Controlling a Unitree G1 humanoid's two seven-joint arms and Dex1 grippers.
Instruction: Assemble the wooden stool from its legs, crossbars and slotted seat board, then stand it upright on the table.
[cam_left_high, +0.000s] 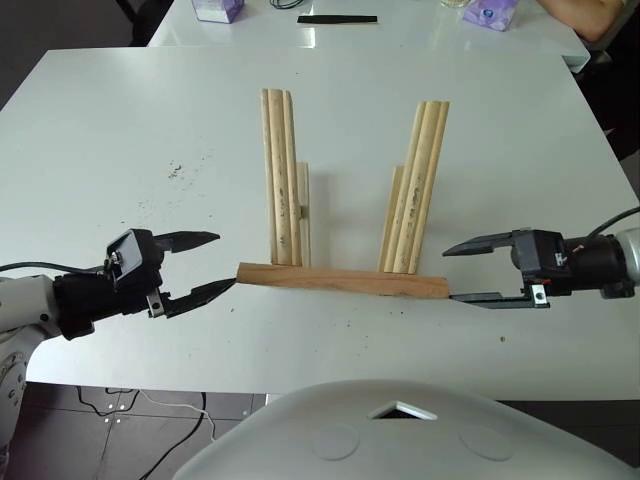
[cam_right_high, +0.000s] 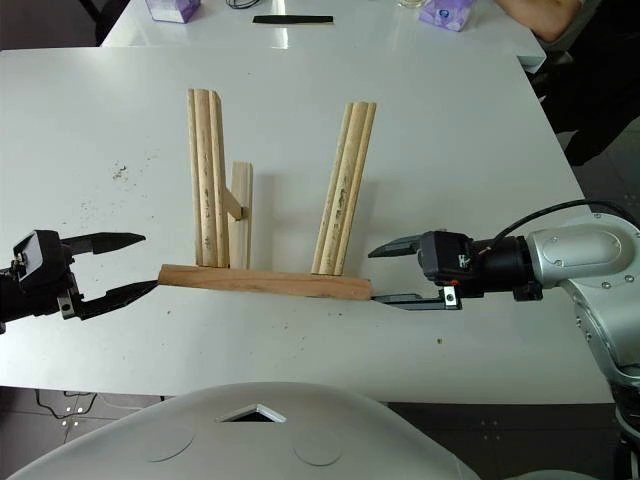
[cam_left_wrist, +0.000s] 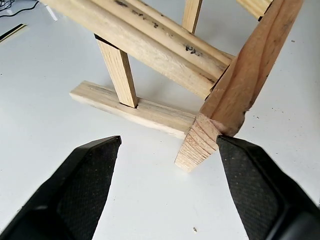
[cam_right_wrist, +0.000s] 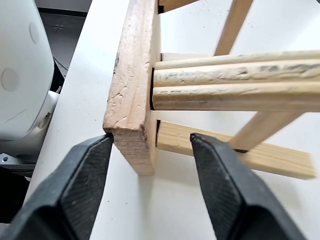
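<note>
The wooden stool lies on its side on the white table (cam_left_high: 120, 120). Its seat board (cam_left_high: 345, 281) stands on edge nearest me, and two leg pairs (cam_left_high: 280, 175) (cam_left_high: 415, 185) point away, with a crossbar (cam_left_high: 303, 205) low beside the left pair. My left gripper (cam_left_high: 226, 260) is open at the board's left end, its lower finger tip touching the board's corner (cam_left_wrist: 200, 145). At the right end my right gripper (cam_left_high: 450, 274) is open, and the board's end (cam_right_wrist: 132, 100) sits just beyond its fingertips, one finger (cam_right_wrist: 90, 170) against the board's edge.
Purple packets (cam_left_high: 218, 9) (cam_left_high: 490, 12) and a black strip (cam_left_high: 337, 19) lie on a second table behind. Dark specks (cam_left_high: 180, 170) dot the table's left half. The table's front edge (cam_left_high: 150, 388) runs close below both grippers.
</note>
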